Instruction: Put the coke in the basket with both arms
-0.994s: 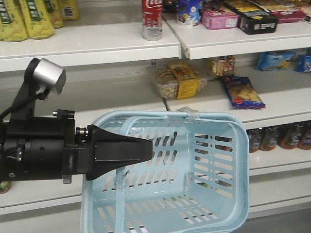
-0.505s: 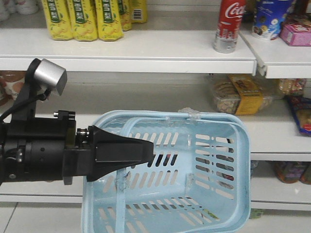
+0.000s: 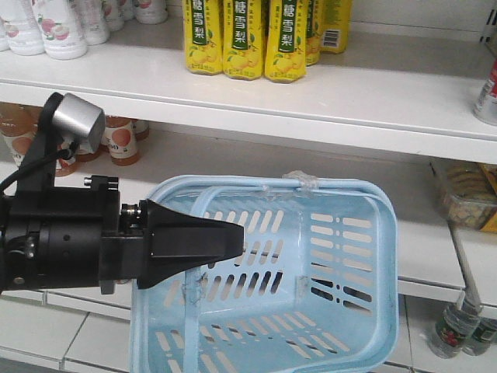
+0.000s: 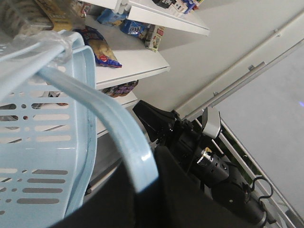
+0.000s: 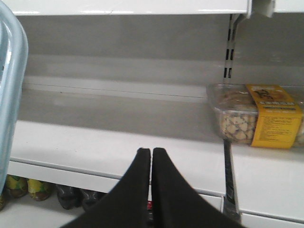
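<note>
The coke (image 3: 489, 92), as far as I can make out, is only a red-and-silver sliver cut off at the far right edge of the front view. It stands on the upper shelf (image 3: 349, 105), well right of the yellow bottles (image 3: 248, 39), and too little shows to be sure. At centre frame the basket (image 3: 390, 264) hangs empty in mid-air, tilted with its mouth toward us, presumably so a drink can be dropped in. The left gripper (image 3: 235, 241) reaches in from the left, its wedge drawn narrow where the handle (image 3: 192, 233) crosses it.

From the left wrist, the handle (image 4: 121, 135) sweeps down the middle and vanishes into the black mass at the bottom. I judge that gripper is clamped on it, carrying the basket (image 4: 42, 133). The right gripper (image 4: 140, 111) shows at centre right, beside the basket, free for picking.

From the right wrist, the right gripper (image 5: 151, 154) has its fingers pressed together with nothing between, pointing at a white shelf (image 5: 118, 137). A nut box (image 5: 256, 116) sits at the right. No coke shows here, so this gripper has yet to find it.
</note>
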Robot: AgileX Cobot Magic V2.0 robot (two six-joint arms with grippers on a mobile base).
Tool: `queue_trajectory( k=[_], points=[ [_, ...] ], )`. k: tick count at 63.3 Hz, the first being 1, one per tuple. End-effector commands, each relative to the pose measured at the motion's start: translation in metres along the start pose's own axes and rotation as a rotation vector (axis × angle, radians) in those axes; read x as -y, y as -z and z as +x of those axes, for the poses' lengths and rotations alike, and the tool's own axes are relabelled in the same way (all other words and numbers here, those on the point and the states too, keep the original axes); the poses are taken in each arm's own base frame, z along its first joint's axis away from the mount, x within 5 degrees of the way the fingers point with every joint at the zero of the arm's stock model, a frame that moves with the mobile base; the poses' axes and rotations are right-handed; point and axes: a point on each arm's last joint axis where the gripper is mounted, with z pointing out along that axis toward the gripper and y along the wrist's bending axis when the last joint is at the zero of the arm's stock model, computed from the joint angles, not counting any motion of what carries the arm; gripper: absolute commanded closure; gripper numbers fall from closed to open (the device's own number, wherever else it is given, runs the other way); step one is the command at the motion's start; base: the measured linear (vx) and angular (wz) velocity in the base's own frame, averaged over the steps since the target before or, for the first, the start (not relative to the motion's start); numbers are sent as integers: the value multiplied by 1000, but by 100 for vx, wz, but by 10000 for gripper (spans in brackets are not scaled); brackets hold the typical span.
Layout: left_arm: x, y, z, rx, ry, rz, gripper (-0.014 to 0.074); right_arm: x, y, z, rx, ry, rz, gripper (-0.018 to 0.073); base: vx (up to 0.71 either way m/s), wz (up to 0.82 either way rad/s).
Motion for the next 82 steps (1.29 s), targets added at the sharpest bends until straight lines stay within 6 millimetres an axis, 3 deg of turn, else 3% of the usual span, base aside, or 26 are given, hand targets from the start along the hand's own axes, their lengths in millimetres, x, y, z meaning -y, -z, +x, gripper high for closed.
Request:
queue_trajectory(
  k=[1, 27, 82],
  points=[
    [17, 6, -8, 61, 8, 77, 603, 0, 1, -4, 82, 15, 1, 564, 11, 27],
    [17, 6, -8, 61, 8, 77, 603, 0, 1, -4, 82, 15, 1, 564, 10, 7],
    [17, 6, -8, 61, 8, 77, 603, 0, 1, -4, 82, 15, 1, 564, 8, -23]
  ],
)
